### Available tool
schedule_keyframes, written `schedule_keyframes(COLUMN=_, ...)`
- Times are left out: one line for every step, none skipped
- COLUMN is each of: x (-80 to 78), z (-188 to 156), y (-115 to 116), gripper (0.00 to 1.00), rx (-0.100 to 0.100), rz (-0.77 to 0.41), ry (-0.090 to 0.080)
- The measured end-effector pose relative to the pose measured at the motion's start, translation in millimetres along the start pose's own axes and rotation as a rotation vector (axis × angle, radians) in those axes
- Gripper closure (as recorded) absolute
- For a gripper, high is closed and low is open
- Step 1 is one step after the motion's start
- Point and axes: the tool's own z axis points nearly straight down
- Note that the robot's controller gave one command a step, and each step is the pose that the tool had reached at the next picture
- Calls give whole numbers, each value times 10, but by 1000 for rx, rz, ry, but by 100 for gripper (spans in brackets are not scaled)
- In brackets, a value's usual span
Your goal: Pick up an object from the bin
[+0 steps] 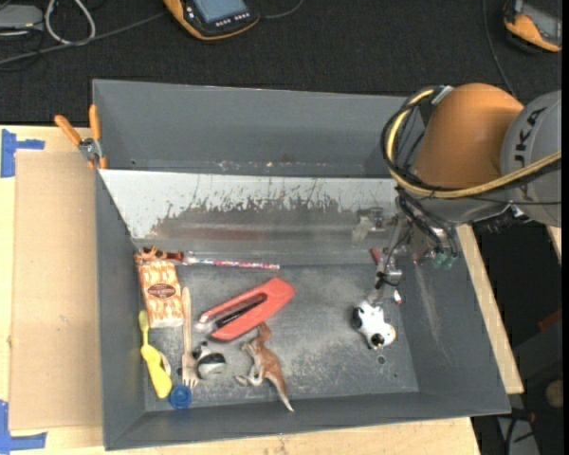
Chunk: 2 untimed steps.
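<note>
Apparently at the approach step, the gripper (pixel 388 282), open or clenched I cannot tell, hangs near the black-and-white toy animal (pixel 374 328) on the right of the bin (pixel 247 140) floor, so the next move calls for lowering and closing round it.

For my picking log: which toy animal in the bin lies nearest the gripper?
The small black-and-white cow figure, close by the gripper; the brown plastic kangaroo lies farther left.
</note>
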Motion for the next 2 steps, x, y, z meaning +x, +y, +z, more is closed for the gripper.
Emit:
schedule_keyframes(x=-15, z=-51, y=4, gripper=0, rx=1, rz=-2, ry=-8)
schedule_keyframes(x=102, z=-2, y=540, gripper=0, rx=1, rz=-92, ry=-3)
